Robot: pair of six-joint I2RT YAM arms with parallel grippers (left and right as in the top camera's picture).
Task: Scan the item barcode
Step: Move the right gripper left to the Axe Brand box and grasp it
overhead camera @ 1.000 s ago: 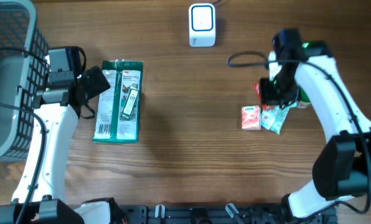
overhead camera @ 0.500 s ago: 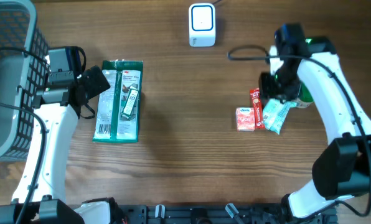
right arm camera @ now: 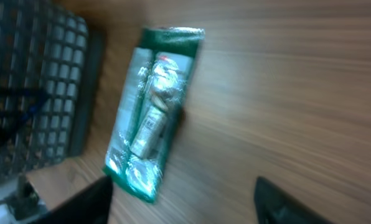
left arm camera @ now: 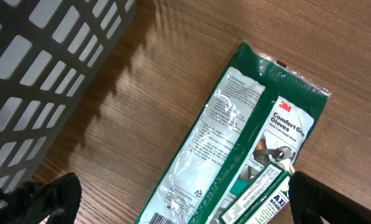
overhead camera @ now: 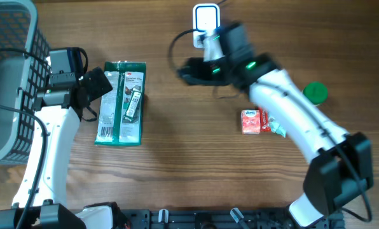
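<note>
Since the glove pack (overhead camera: 121,103) lies flat on the table (overhead camera: 177,165), well left of the scanner (overhead camera: 206,25), both arms face it empty-handed, the left gripper (overhead camera: 94,87) wide open at its edge, the right gripper (overhead camera: 185,70) parted nearby, probably to lift it.

Green glove pack (overhead camera: 121,103): you'll find it flat on the wood, left of centre, long axis running from near edge to far edge. It has a clear front and a "3M Comfort Grip Gloves" label (left arm camera: 285,127), and in the blurred right wrist view (right arm camera: 151,134) it lies slanted.

White scanner box (overhead camera: 206,18): stands at the far edge, mid-table.

Red pack (overhead camera: 254,121): flat, right of centre, well apart from the gloves. A teal packet (overhead camera: 277,129) touches its right side, partly covered.
</note>
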